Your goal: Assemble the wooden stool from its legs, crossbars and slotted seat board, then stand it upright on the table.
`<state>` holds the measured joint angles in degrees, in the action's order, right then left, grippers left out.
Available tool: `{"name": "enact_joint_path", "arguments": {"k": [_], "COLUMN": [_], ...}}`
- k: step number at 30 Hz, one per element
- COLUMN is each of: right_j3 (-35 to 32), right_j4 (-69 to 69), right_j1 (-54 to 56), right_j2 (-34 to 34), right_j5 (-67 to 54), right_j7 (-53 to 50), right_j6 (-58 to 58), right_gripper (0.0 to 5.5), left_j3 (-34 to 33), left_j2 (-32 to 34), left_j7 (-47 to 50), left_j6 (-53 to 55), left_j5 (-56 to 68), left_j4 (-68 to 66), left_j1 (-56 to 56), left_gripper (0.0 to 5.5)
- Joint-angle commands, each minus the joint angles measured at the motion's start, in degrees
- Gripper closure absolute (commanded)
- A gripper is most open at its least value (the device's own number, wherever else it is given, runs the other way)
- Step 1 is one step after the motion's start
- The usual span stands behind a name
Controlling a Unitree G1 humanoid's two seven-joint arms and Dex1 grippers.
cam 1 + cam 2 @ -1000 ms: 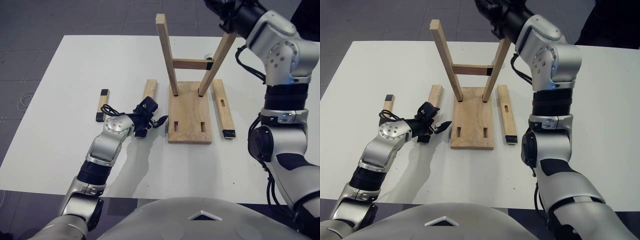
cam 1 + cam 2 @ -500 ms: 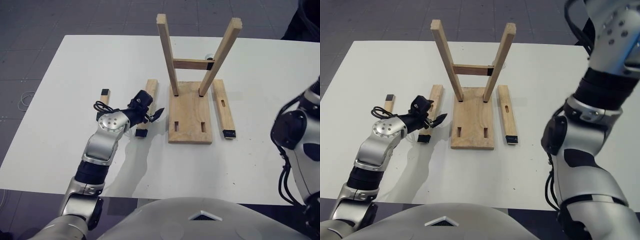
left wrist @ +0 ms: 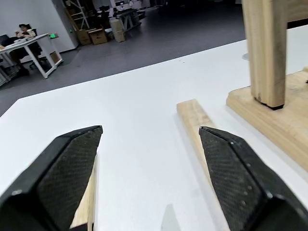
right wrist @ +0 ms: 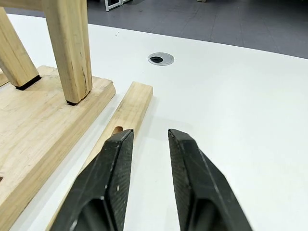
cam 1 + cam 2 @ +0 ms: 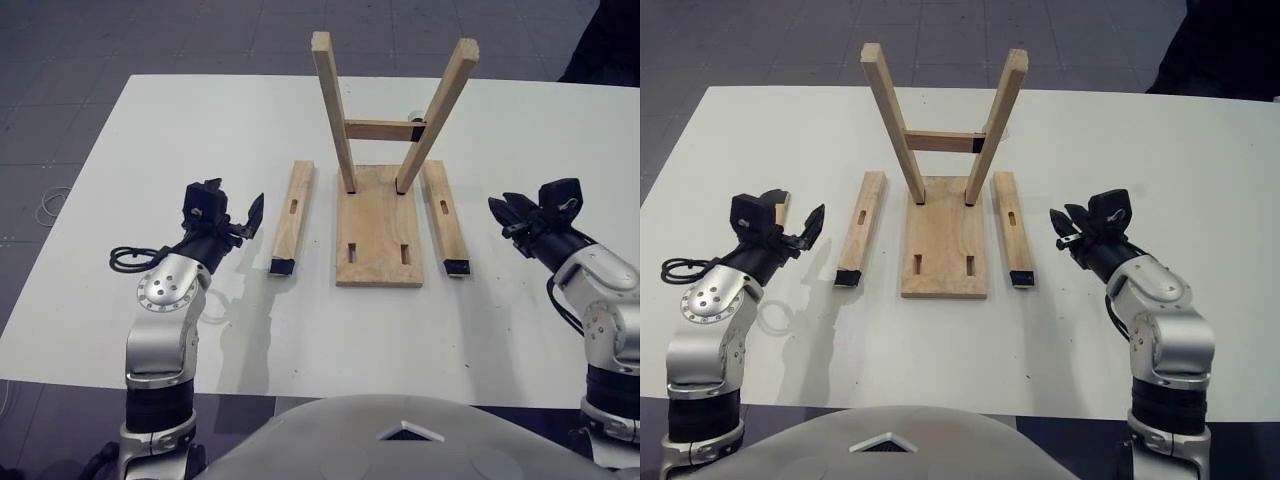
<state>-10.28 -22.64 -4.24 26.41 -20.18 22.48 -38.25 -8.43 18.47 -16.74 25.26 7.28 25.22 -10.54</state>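
The slotted seat board (image 5: 378, 250) lies flat mid-table. Two legs (image 5: 333, 105) stand in its far slots, joined by a crossbar (image 5: 380, 129). One loose leg (image 5: 291, 215) lies left of the board and another (image 5: 445, 215) lies right of it. A short crossbar (image 5: 778, 206) lies at the far left, mostly hidden behind my left gripper (image 5: 232, 208). That gripper hovers open and empty, left of the left loose leg (image 3: 192, 118). My right gripper (image 5: 505, 213) hangs to the right of the right loose leg (image 4: 130, 108), fingers narrowly apart and holding nothing.
A round cable grommet (image 4: 161, 58) is set in the table behind the stool frame. White tabletop (image 5: 180, 120) stretches bare on the far left and far right. The table's front edge runs close to both arms.
My right arm moved down from near the upright leg's top to hover over the table right of the board. My left gripper drew back leftward from the board and opened wide.
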Motion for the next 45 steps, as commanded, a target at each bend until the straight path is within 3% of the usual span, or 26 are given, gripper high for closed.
{"name": "enact_joint_path", "arguments": {"k": [1,7,15,22,34,36,39,43,45], "right_j3": [0.9,1.9,3.7,4.5,4.5,5.0,4.9,3.2,-1.3], "right_j4": [-0.6,-1.5,-3.5,-3.4,-3.7,-4.1,-4.4,-5.2,-5.8], "right_j1": [-2.0,-3.4,-4.4,-2.5,0.4,0.0,-0.3,0.2,1.1], "right_j2": [-1.3,-1.8,-0.7,-0.6,-2.2,-2.3,-3.0,-4.1,-5.7], "right_j5": [1.9,3.8,4.8,4.9,4.1,4.9,4.7,-0.7,-15.4], "right_j7": [-1.2,-1.5,-0.8,-0.9,-2.9,-3.1,-3.2,-1.1,1.4], "right_j6": [3.3,6.9,5.9,5.2,3.3,4.7,5.7,2.6,-8.1], "right_gripper": [4.23,3.11,3.07,3.04,3.04,2.76,2.22,1.65,1.65], "left_j3": [-4.1,-9.9,-9.9,-6.1,-1.8,-2.3,-4.7,-9.2,-12.0], "left_j2": [-2.8,-2.0,-0.7,1.3,2.9,2.5,0.6,-3.0,-3.2], "left_j7": [2.3,3.6,1.8,0.8,2.5,3.0,3.9,-1.6,-6.4], "left_j6": [-2.8,-7.1,-8.3,-5.9,3.1,2.4,-1.6,-5.9,-1.4], "left_j5": [2.3,3.1,3.4,1.0,-2.1,-1.7,0.6,12.8,26.0], "left_j4": [-2.0,-11.4,-20.4,-25.4,-23.3,-21.9,-19.5,-11.8,-5.1], "left_j1": [-1.1,0.0,-0.6,1.6,1.8,2.2,3.5,4.6,4.1], "left_gripper": [1.59,0.93,0.93,1.85,3.88,4.16,4.17,4.17,4.17]}}
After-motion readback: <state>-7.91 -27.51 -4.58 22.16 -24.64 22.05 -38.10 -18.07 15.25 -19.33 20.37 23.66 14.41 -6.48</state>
